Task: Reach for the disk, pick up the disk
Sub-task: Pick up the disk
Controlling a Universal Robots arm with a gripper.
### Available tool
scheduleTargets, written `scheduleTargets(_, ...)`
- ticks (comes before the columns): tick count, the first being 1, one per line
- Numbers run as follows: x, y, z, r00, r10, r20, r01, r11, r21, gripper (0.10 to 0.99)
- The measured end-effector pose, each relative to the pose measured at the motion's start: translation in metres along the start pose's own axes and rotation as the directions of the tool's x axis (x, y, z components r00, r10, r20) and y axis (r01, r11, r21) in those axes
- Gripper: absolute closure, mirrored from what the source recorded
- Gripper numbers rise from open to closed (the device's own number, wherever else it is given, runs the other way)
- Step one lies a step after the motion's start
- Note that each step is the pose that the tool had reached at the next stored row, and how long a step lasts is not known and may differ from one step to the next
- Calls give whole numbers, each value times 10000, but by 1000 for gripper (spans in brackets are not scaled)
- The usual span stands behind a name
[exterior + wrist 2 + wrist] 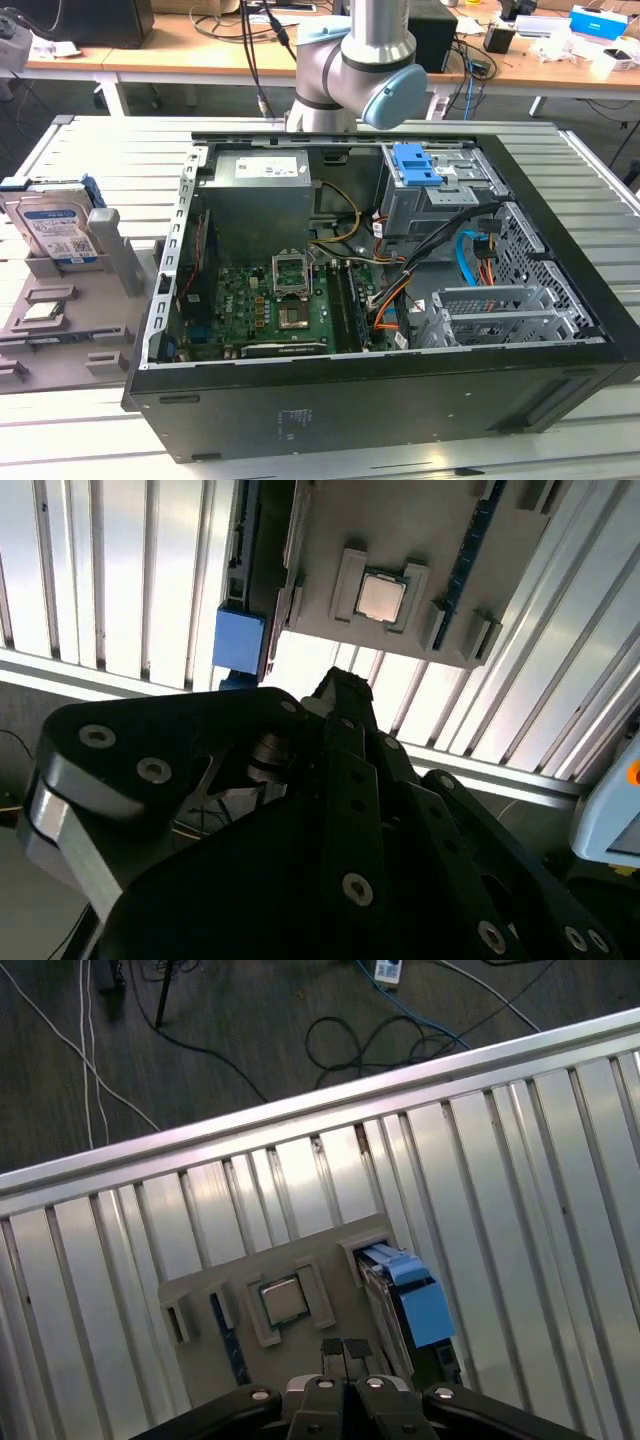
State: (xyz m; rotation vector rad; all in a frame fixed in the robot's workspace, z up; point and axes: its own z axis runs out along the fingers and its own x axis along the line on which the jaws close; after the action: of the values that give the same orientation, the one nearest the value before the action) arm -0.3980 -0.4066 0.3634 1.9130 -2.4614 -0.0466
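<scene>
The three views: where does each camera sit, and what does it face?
Exterior view: off the arm, looking down into the open computer case; the arm shows behind it, the disk at the exterior view's left.
First wrist view: on the arm, looking past the gripper at the grey tray, table and floor.
Second wrist view: on the arm, looking along the gripper's black body at the tray.
Shared: both wrist views show gripper, tray, chip and disk.
</scene>
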Motion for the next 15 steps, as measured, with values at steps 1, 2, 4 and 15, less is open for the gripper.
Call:
scheduleTargets(1,0,0,0,10000,-81,-3,81,10000,1,980)
scheduleTargets(2,0,0,0,9999,-165,-6,165,9999,1,980)
scheduleTargets(4,0,0,0,9994,-348,-13,348,9994,1,980)
scheduleTargets(15,0,0,0,9898,-1425,-55,1425,9898,-3,980)
